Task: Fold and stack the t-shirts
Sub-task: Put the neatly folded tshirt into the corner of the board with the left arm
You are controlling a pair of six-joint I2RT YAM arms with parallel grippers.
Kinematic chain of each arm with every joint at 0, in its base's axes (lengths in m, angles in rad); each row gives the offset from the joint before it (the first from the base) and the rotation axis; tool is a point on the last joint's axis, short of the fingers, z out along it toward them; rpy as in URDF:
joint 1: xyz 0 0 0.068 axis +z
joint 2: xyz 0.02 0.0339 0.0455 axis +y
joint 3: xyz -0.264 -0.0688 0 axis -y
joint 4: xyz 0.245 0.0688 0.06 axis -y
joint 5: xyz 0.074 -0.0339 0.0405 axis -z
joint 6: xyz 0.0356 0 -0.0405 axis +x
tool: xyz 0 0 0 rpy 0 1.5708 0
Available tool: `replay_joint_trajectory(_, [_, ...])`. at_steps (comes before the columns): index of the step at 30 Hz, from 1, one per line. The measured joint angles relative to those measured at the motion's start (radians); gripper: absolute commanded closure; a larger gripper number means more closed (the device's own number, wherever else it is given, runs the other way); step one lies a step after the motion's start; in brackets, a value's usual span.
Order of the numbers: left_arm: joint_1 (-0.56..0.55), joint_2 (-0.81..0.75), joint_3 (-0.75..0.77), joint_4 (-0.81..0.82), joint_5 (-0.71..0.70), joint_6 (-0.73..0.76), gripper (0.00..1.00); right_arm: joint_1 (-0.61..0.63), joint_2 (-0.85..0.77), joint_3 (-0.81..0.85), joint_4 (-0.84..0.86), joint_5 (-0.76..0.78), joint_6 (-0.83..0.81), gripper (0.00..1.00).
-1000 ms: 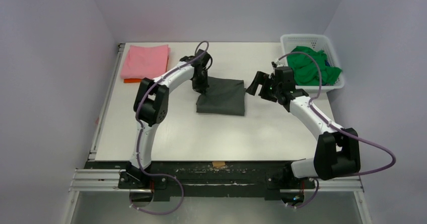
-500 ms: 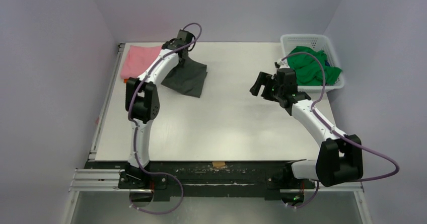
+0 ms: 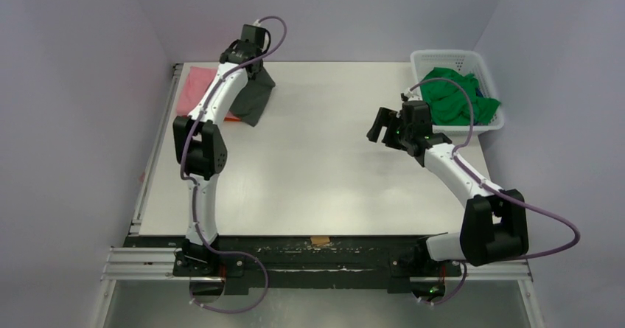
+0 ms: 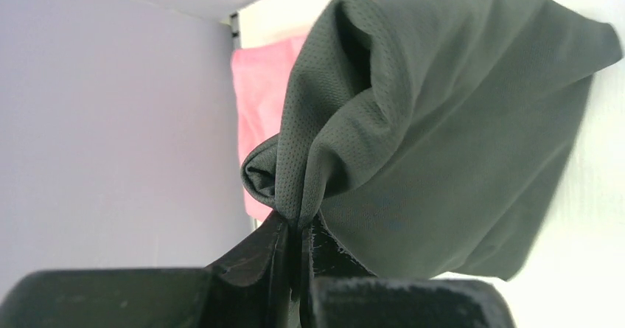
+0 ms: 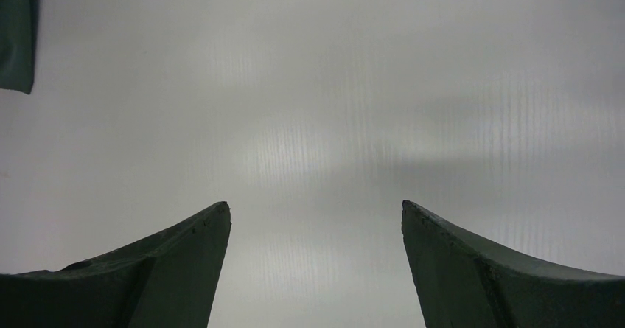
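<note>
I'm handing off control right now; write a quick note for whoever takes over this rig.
Left gripper: shut on the charcoal t-shirt, which hangs lifted by the pink t-shirt, far left of the table.
Right gripper: open, empty, over bare table.
Done: pink lies folded on the orange t-shirt.
Left: set the charcoal one on that pile; the green t-shirt waits unfolded in the basket.

Left arm (image 3: 214, 105): extended far-left, left gripper (image 4: 298, 234) clamped tight. Right arm (image 3: 457, 170): elbow bent, right gripper (image 5: 315, 210) spread wide.
</note>
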Motion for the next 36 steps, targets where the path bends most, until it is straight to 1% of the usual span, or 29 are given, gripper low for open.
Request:
replay_joint_trajectory(3, [0.013,-0.016,0.035,-0.001,0.001,0.018,1.0,0.0,0.001,0.002,-0.005,0.013,0.0,0.16])
replay_joint_trajectory(9, [0.031,-0.078,0.045,-0.029,-0.001,0.021,1.0,0.0,0.025,0.025,-0.023,0.02,-0.004,0.16])
replay_joint_trajectory(14, [0.04,-0.084,0.098,-0.074,0.003,0.009,1.0,0.0,0.039,0.026,-0.048,0.023,-0.004,0.16])
replay_joint_trajectory(18, [0.075,-0.084,0.146,-0.105,0.035,-0.028,1.0,0.0,0.04,0.027,-0.053,0.026,-0.004,0.16])
replay_joint_trajectory(22, [0.137,-0.082,0.157,-0.125,0.103,-0.08,1.0,0.0,0.047,0.031,-0.056,0.026,-0.004,0.16])
replay_joint_trajectory(26, [0.204,-0.05,0.157,-0.129,0.182,-0.124,1.0,0.0,0.066,0.039,-0.06,0.033,-0.004,0.16])
replay_joint_trajectory(36, [0.288,0.119,0.158,-0.114,0.249,-0.183,1.0,0.0,0.1,0.051,-0.067,0.043,-0.004,0.16])
